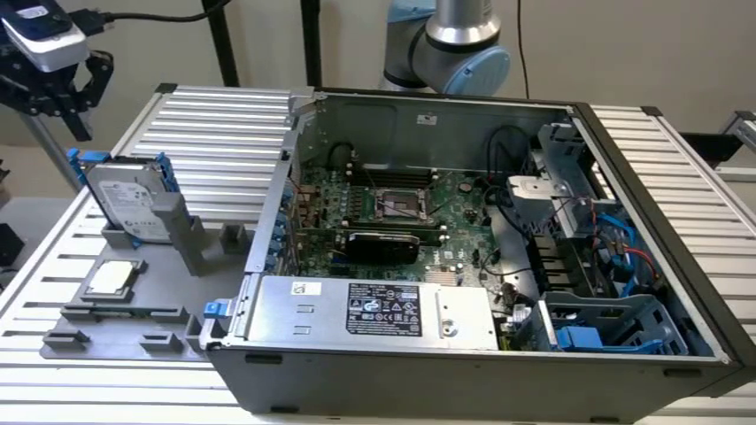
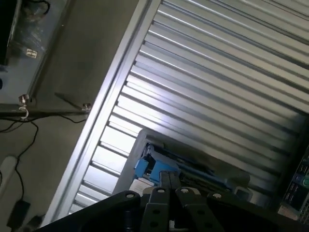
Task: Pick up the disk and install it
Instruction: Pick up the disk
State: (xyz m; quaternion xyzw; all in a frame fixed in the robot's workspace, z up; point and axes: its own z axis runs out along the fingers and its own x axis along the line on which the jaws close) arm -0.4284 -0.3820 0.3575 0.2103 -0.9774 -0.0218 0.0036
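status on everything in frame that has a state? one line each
disk: standing on edge in the grey fixture, not picked up
gripper: hovers above the disk, apart from it
computer case: open, side panel off, board exposed
chip: lying flat on the grey fixture
power supply: seated in the computer case

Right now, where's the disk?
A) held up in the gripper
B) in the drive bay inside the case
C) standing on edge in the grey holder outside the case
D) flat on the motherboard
C: the disk stands on edge in the grey holder at the exterior view's left of the open computer case, with the gripper above it and apart from it.
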